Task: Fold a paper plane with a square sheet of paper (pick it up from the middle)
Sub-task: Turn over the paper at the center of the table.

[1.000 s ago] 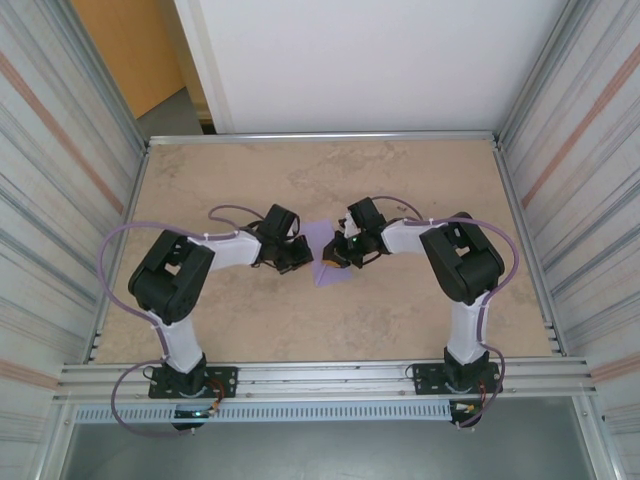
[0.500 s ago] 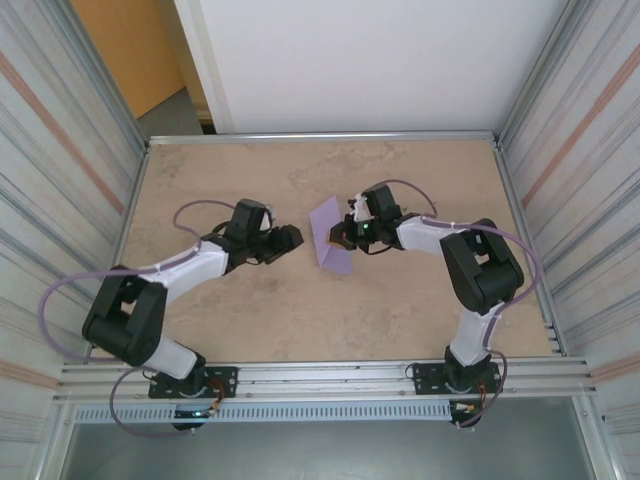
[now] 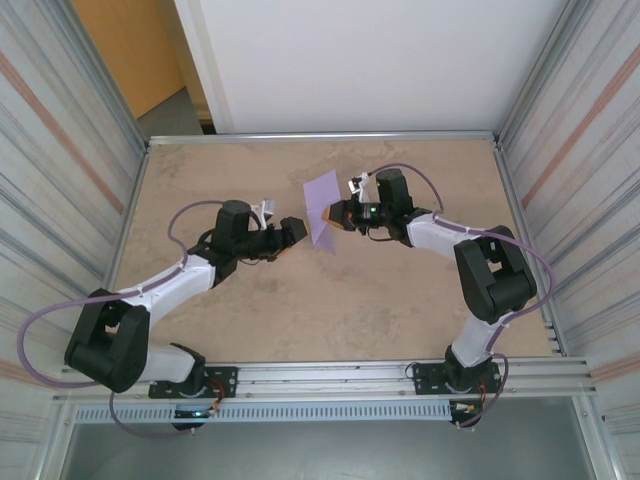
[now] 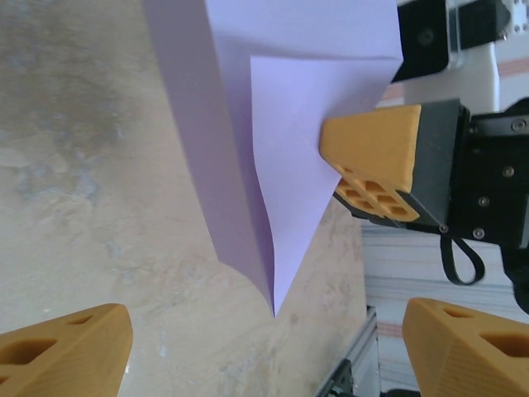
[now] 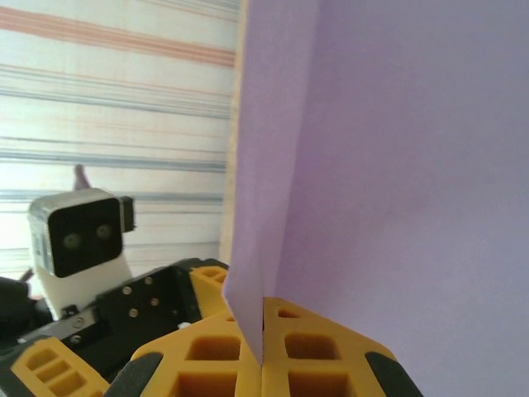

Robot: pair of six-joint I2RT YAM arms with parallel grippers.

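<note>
Curtain, left (image 3: pixel 55 170): striped fabric closing off that side of the cell.
Table (image 3: pixel 330 320): beige, stone-patterned top. We note both arms reaching over its middle.
Left arm (image 3: pixel 150 290): stretched low from its base at the near edge, running diagonally toward the centre.
Left gripper (image 3: pixel 296 229): released, jaws spread wide with nothing between them. The tips point right at the paper and stand just beside its left face, apart from it. From the left wrist we see its orange fingers (image 4: pixel 91 356) at the two lower corners, with bare table between.
Sheet of paper (image 3: pixel 322 208): lavender, held up roughly on edge between the two grippers, mid-table and slightly to the rear. The left wrist view shows it partly folded: a lighter flap lies over a larger layer, and both taper down to a sharp point. We cannot tell whether that point touches the table.
Right gripper (image 3: pixel 338 217): clenched on the sheet's right side. From the right wrist we see its orange fingers (image 5: pixel 343 331) pressed together, the paper rising from the seam between them.
Right arm (image 3: pixel 480 270): bent at the elbow, forearm angled left toward the centre.
Curtain, right (image 3: pixel 590 150): striped fabric, matching the left.
</note>
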